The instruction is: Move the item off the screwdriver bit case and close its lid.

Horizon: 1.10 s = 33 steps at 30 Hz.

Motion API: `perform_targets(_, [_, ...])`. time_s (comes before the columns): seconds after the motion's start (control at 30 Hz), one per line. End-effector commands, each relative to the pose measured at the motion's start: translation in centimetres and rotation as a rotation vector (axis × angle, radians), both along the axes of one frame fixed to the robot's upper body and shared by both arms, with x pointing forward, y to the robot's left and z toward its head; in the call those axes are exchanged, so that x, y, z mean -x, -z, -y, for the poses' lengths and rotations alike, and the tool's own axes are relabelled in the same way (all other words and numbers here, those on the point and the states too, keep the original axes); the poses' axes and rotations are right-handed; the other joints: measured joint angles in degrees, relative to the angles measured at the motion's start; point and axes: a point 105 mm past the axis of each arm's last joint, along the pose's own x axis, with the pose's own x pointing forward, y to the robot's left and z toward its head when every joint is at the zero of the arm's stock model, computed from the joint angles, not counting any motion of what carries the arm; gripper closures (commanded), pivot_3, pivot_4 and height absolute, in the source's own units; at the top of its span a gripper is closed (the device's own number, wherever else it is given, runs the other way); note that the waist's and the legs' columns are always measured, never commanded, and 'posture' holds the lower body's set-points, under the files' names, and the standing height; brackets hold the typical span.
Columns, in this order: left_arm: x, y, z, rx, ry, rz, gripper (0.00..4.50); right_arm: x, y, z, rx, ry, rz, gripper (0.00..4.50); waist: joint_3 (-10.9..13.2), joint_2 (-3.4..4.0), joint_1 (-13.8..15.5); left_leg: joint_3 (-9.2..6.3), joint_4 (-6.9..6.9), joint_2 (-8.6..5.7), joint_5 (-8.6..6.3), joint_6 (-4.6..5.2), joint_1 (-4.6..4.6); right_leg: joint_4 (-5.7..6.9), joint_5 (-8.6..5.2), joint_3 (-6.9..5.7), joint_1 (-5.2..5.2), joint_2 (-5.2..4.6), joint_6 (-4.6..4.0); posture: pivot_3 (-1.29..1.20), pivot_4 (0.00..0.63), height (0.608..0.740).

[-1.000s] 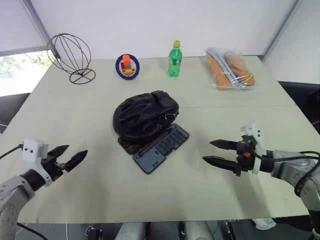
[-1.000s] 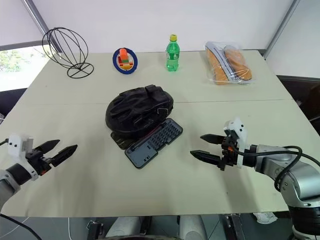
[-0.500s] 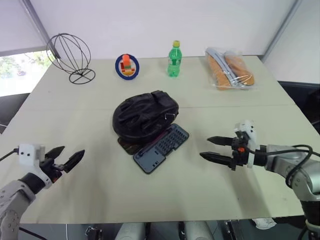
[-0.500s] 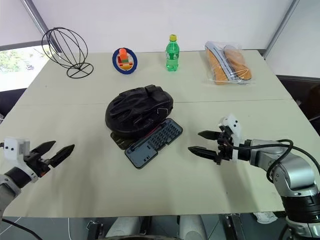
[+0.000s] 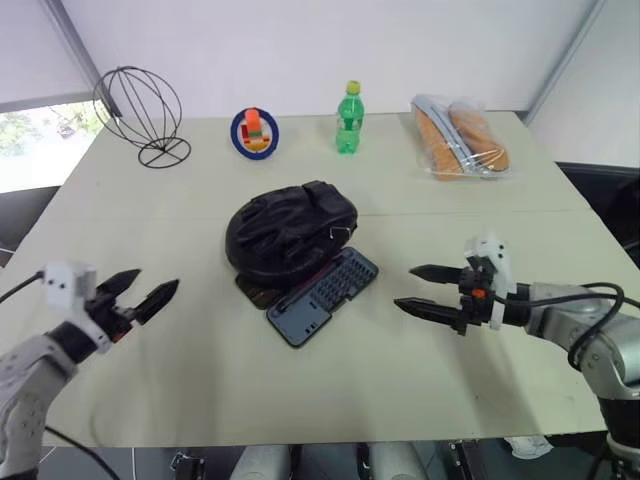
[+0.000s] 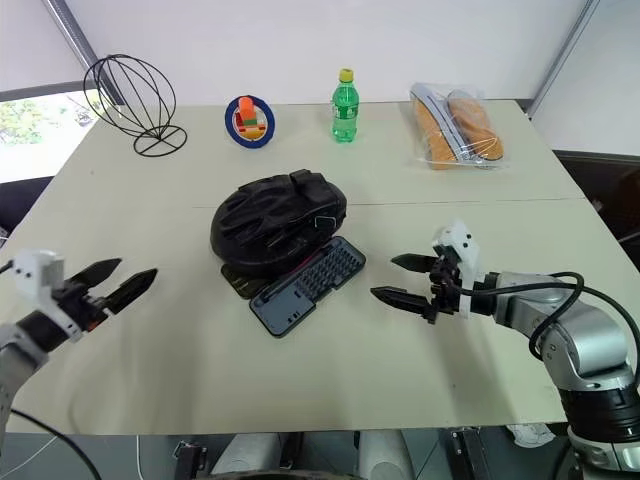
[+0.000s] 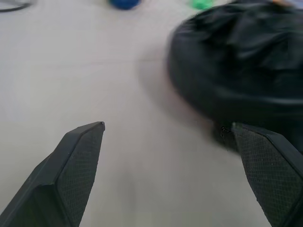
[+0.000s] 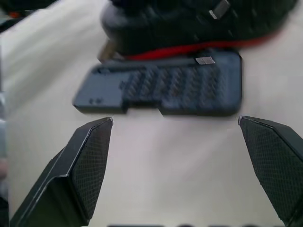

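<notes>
Item position: the item (image 5: 290, 235), a black ribbed dome, sits near the middle of the desk (image 5: 420, 390), resting on the far half of the open screwdriver bit case (image 5: 325, 294); a red rim shows under it in the right wrist view.
Case axis: its long side runs on a diagonal, from near the desk's front-left toward its back-right; the dark grey bit tray lies bare on the side toward the front edge.
Lid: a brownish corner of the lid (image 5: 252, 291) pokes out from under the dome on the left-edge side; the rest is covered, so it cannot swing until the dome goes.
Left gripper: left gripper (image 5: 143, 294) hovers over the desk toward the left edge, jaws spread and empty, aimed at the dome's flank.
Right gripper: right gripper (image 5: 420, 291) hovers toward the right edge, jaws spread and empty, facing the tray's long side.
Nearer arm: the right looks closer to the case; the two flank the dome from opposite sides, and the dome looks soft enough for one pair of jaws, so a lift by the left alone seems likely.
Writing: none readable on the case or dome.
</notes>
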Motion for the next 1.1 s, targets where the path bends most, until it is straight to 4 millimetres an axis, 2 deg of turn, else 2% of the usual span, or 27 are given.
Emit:
perform_targets(0.03, [-2.4,-1.6,2.9,-0.034,0.152,0.062,0.00,0.6,-2.3,-2.4,-0.029,-0.073,0.088,0.08,0.0,-0.04,0.0,-0.05,0.03,-0.01,0.01,-0.01,-0.01,-0.01,0.01,-0.06,0.03,0.07,0.00,0.00,0.150,0.740])
perform_targets(0.23, [-7.0,-1.4,6.5,-0.110,0.321,0.105,0.00,0.8,-3.0,-4.1,-0.052,-0.085,0.124,0.08,0.0,-0.04,-0.1,-0.02,0.01,-0.07,-0.01,0.03,-0.02,-0.03,0.05,-0.05,-0.01,0.09,0.04,0.00,0.150,0.740])
perform_targets(0.47, [-10.9,1.0,9.3,-0.121,0.401,0.072,0.00,1.3,-2.3,-4.1,-0.058,-0.006,0.135,0.08,0.0,-0.06,0.1,-0.05,0.00,-0.08,-0.01,0.03,-0.07,-0.01,0.07,-0.06,-0.06,0.07,0.07,0.00,0.150,0.740])
perform_targets(0.57, [-11.3,1.1,9.9,-0.108,0.434,0.076,0.90,1.4,-2.2,-3.8,-0.061,0.033,0.143,0.00,0.0,-0.07,0.0,-0.04,0.05,-0.15,-0.02,0.07,-0.06,-0.01,0.11,-0.05,-0.02,0.00,0.14,0.00,0.150,0.740])
perform_targets(0.8, [-11.9,0.5,10.1,-0.099,0.422,0.121,4.39,1.4,-1.7,-3.7,-0.060,0.073,0.148,0.00,0.0,-0.06,0.0,-0.05,0.12,-0.15,-0.03,0.08,-0.02,0.06,0.13,-0.05,0.01,0.01,0.18,0.00,0.150,0.740])
perform_targets(0.97, [-12.3,-0.7,10.0,-0.071,0.377,0.172,4.45,1.2,-1.3,-3.6,-0.051,0.077,0.143,0.00,0.0,-0.06,0.0,-0.05,0.16,-0.16,-0.03,0.09,-0.03,0.06,0.15,-0.06,0.04,0.01,0.20,0.00,0.150,0.740])
perform_targets(1.03, [-12.8,-2.5,9.1,-0.016,0.293,0.236,4.45,1.1,-1.2,-3.6,-0.044,0.074,0.143,0.00,0.0,-0.07,0.0,-0.06,0.18,-0.17,-0.03,0.09,-0.03,0.06,0.16,-0.06,0.04,0.02,0.22,0.00,0.150,0.740])
perform_targets(1.1, [-13.4,-4.5,6.6,0.018,0.134,0.314,4.45,1.0,-1.2,-3.6,-0.043,0.072,0.143,0.00,0.0,-0.13,-0.2,-0.06,0.18,-0.16,-0.03,0.09,-0.04,0.07,0.16,-0.05,0.03,0.02,0.23,0.00,0.150,0.740])
